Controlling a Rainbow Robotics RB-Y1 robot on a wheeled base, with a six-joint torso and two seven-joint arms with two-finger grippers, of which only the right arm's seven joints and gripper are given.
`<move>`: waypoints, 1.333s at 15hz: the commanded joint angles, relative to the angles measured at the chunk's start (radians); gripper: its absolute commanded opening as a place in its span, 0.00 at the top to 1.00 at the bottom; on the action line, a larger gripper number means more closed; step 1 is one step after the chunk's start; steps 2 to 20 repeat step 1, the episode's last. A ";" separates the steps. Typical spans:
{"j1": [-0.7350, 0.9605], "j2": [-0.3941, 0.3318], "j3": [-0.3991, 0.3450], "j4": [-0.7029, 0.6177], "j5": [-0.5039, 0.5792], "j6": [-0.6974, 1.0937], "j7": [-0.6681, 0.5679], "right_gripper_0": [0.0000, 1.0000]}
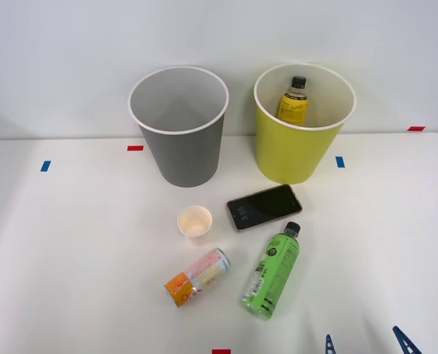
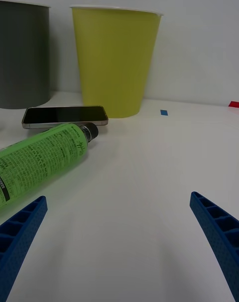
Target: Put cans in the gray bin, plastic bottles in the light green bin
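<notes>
A small can (image 1: 197, 276) with an orange end lies on its side at the table's front middle. Right of it lies a green bottle (image 1: 271, 271) (image 2: 42, 157), black cap pointing toward the bins. A yellow-orange bottle (image 1: 293, 102) stands inside the light green bin (image 1: 289, 158) (image 2: 115, 63) at the back right. The gray bin (image 1: 182, 155) (image 2: 22, 58) stands left of it, with nothing seen inside. My right gripper (image 1: 366, 344) (image 2: 117, 242) is open at the front edge, right of the green bottle, with nothing between its blue fingers.
A black phone (image 1: 264, 206) (image 2: 64, 116) lies flat between the green bottle and the light green bin. A small cream paper cup (image 1: 195, 222) stands upright in front of the gray bin. Red and blue tape marks dot the white table (image 1: 71, 258).
</notes>
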 commanded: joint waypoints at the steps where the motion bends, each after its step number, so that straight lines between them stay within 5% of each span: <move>1: 0.000 0.000 0.000 0.000 0.000 0.000 0.000 0.00; 20: 0.000 0.000 0.000 0.000 0.000 0.000 0.000 0.00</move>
